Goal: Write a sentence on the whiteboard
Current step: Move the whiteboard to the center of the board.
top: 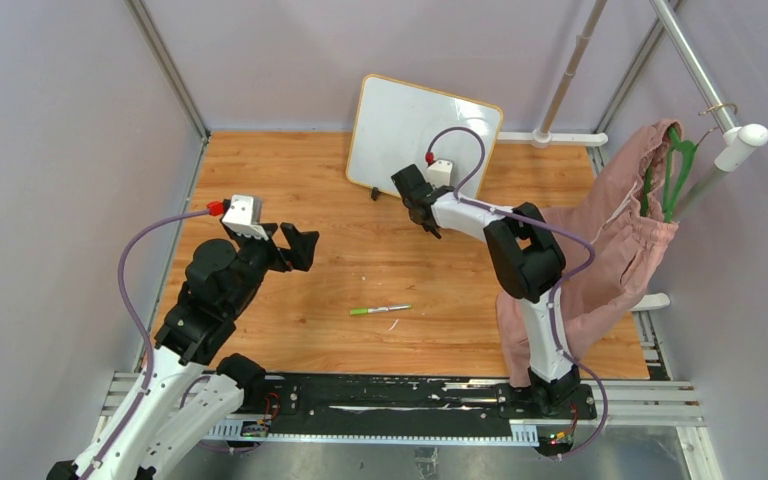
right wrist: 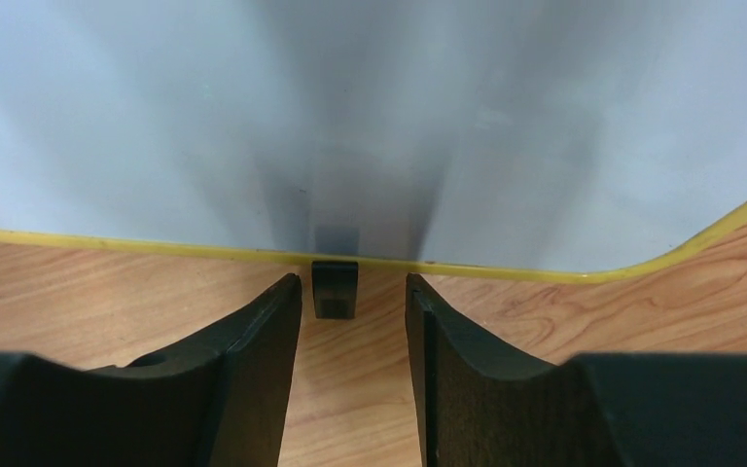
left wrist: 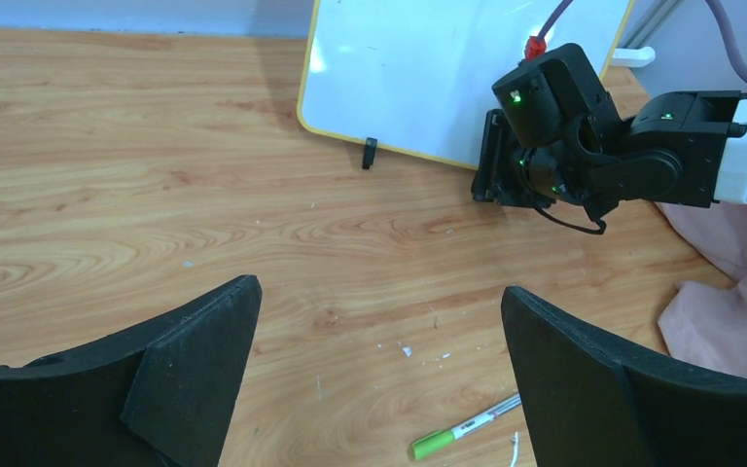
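Note:
The whiteboard (top: 415, 125) (left wrist: 418, 68) (right wrist: 370, 117) stands tilted at the back of the wooden table, its white face blank; the sentence is not in view. My right gripper (top: 410, 190) (left wrist: 491, 161) (right wrist: 354, 279) is low at the board's bottom yellow rim. It is open, and a small black foot (right wrist: 335, 290) sits just beyond its fingertips, apart from both. My left gripper (top: 300, 245) (left wrist: 379, 321) hovers wide open over the table's left side, holding nothing. A green-capped marker (top: 380, 310) (left wrist: 462, 428) lies flat on the table, nearer than both grippers.
The board's other black foot (top: 375, 192) (left wrist: 370, 153) rests on the wood left of the right gripper. A pink cloth (top: 620, 240) hangs from a green hanger (top: 675, 170) on the right-hand pipe frame. Grey walls enclose the table on three sides.

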You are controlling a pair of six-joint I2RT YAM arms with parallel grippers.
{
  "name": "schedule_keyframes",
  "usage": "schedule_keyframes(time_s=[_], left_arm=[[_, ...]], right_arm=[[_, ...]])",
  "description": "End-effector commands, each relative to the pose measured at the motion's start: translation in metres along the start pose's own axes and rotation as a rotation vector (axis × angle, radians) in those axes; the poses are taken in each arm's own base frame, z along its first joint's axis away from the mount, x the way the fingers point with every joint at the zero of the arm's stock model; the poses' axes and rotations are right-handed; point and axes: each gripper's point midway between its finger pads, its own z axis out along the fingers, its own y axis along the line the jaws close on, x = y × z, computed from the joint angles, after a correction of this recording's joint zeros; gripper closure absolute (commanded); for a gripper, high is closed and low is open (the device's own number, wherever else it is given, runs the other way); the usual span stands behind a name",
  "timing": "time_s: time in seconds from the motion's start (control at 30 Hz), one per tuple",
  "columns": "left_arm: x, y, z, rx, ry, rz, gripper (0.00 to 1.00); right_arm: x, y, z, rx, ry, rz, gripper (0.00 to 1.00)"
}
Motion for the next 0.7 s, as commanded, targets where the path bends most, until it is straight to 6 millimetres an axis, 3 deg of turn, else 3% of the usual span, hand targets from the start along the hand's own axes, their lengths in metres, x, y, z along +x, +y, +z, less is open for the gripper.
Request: schedule_keyframes(time_s=[0.0,0.17,0.57,0.67], left_arm=[[0.002,-0.002,0.000,0.006,0.008,0.001,0.00],[0.003,-0.002,0.002,0.007,0.014,0.000,0.00],[0.004,-0.002,0.001,0.009,0.015,-0.002,0.00],[0.003,-0.003,0.001,0.009,0.015,-0.002,0.00]], right_arm=[[0.000,-0.005,0.014,0.034,-0.001,0.034,0.53],[0.003,-0.006,0.018,0.040,-0.003,0.035,0.61],[0.010,-0.010,0.017,0.029,0.009,-0.013,0.98],[0.015,-0.013,0.015,0.022,0.026,-0.029,1.00]])
